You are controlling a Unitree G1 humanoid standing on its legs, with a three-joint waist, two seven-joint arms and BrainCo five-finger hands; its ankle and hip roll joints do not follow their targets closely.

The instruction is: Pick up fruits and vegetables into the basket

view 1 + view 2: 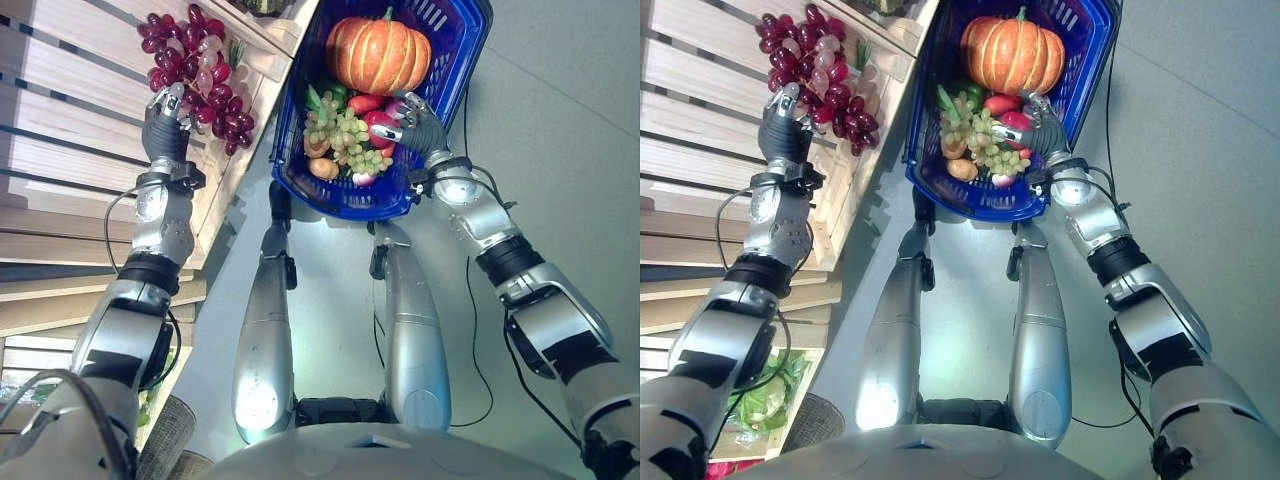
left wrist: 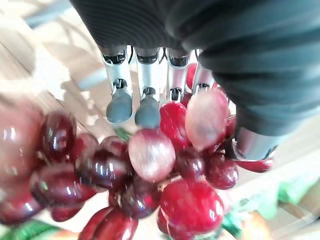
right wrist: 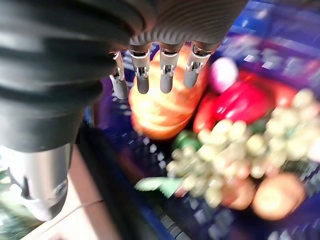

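A bunch of red grapes (image 1: 200, 70) lies against the wooden shelf (image 1: 60, 120) at the upper left. My left hand (image 1: 165, 125) reaches up to its lower end. In the left wrist view the grapes (image 2: 165, 165) sit between the fingers (image 2: 120, 105) and the thumb, which close on them. The blue basket (image 1: 340, 205) hangs in the upper middle above the floor. It holds an orange pumpkin (image 1: 378, 55), green grapes (image 1: 345, 135), a red pepper (image 1: 365, 103) and other produce. My right hand (image 1: 418, 125) rests open at its right wall, fingers inside.
The slatted wooden shelf runs down the left side, its edge close to the basket's left wall. A lower crate holds green leafy produce (image 1: 765, 400). Grey floor (image 1: 560, 120) stretches to the right of the basket.
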